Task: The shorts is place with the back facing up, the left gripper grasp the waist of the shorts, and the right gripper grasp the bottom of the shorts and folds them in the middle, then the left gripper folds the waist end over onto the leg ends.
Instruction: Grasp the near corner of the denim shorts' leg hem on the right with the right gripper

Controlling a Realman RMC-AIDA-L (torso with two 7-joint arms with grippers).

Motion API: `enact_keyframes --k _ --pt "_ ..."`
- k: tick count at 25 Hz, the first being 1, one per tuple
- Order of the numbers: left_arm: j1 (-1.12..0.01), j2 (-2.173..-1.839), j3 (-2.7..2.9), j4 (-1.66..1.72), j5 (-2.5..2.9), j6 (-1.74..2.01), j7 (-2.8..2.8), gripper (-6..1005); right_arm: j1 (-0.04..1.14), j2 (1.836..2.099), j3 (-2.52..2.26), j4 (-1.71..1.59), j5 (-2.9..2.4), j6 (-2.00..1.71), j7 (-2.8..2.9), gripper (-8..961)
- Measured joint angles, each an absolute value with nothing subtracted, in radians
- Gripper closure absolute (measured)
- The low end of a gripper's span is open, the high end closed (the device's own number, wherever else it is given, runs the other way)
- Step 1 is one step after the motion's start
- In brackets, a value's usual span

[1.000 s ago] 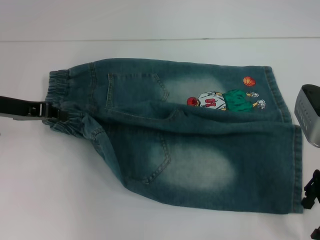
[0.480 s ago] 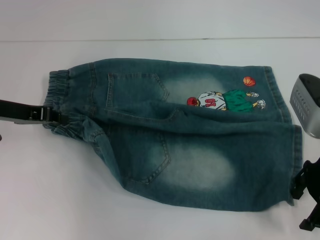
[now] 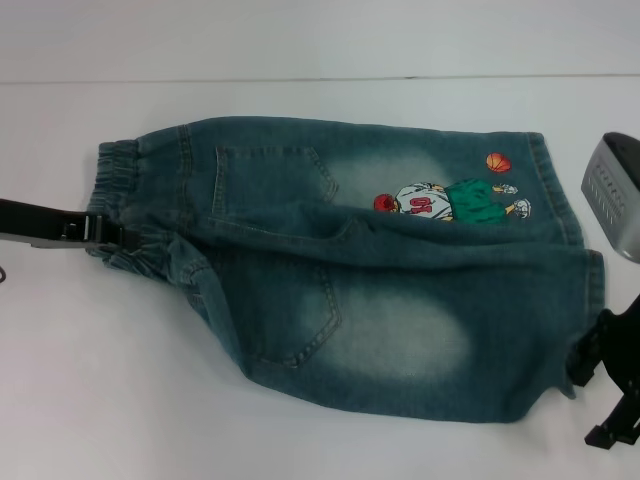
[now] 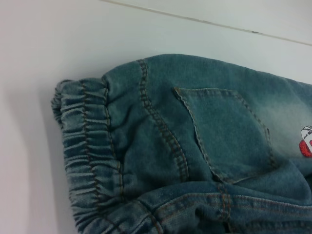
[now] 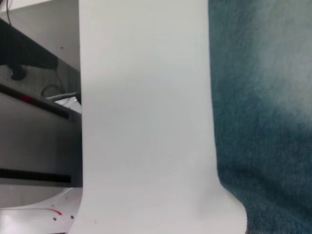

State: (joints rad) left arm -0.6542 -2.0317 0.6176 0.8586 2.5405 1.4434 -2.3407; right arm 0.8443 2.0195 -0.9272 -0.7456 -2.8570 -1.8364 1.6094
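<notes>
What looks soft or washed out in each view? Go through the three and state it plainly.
Head view: even, flat light, the white table nearly blown out, the shorts reasonably sharp, the right gripper dark at the leg hem. Left wrist view: waistband stitching crisp, a soft shadow beside it on the table. Right wrist view: denim blurred, little weave visible.

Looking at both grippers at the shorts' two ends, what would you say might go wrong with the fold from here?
1. The left gripper sits at the bunched elastic waistband of the blue denim shorts; it may catch only a few gathers and slip.
2. The right gripper meets just the near leg hem corner, so the fold could come out skewed.
</notes>
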Motion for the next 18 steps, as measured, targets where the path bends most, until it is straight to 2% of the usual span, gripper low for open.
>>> enact_keyframes --k 18 --pt "-0.652 -2.033 0.618 0.851 2.540 1.432 -2.337 957 0.842 2.018 -0.880 -0.768 -2.820 -1.833 1.571 105"
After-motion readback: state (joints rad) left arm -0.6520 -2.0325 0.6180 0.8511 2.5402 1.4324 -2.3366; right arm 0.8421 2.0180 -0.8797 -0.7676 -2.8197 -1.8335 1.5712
